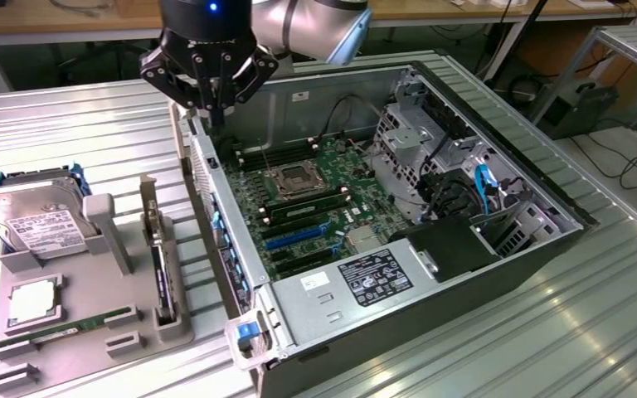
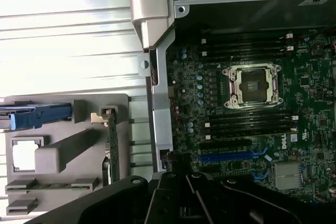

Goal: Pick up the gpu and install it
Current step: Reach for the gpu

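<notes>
The gpu [image 1: 162,278] stands on edge in a slot of the grey parts holder [image 1: 86,348], at the exterior view's left of the open computer case; in the wrist view the gpu [image 2: 112,142] appears as a thin dark strip. My gripper [image 1: 212,123] hangs shut and holds nothing, above the far corner of the case's side wall, well beyond the gpu. Its dark fingers [image 2: 173,203] show in the wrist view over the case's edge. Inside the case, the motherboard [image 1: 308,203] lies exposed with a blue expansion slot [image 1: 296,237], which the wrist view also catches as the blue slot [image 2: 231,157].
The holder also carries a silver hard drive [image 1: 33,222] in a blue frame, a processor [image 1: 33,303] and a green RAM stick [image 1: 64,329]. The case [image 1: 517,249] holds a power supply [image 1: 368,278], drive cages and cables. Everything rests on a ribbed metal table [image 1: 86,133].
</notes>
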Action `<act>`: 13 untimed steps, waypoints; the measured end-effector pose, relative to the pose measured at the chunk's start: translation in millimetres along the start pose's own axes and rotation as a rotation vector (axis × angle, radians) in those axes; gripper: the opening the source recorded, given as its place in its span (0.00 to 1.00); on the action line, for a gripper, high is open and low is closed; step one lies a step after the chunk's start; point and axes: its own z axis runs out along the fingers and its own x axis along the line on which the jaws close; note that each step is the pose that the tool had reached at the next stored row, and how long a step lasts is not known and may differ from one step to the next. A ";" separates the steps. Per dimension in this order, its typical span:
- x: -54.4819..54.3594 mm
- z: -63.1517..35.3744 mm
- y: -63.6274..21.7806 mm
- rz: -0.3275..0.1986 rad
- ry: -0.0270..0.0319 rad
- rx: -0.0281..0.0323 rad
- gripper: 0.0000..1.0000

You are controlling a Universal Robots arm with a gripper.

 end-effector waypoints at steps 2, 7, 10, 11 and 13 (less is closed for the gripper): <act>1.3 0.0 -0.1 0.000 0.0000 0.0000 0.11; 4.3 0.0 -0.3 0.000 0.0000 0.0000 0.11; 6.0 0.0 -0.5 0.000 0.0000 0.0000 0.11; 6.6 0.0 -0.5 0.000 0.0000 0.0000 0.11; 7.7 0.1 -0.6 0.000 0.0000 0.0000 0.11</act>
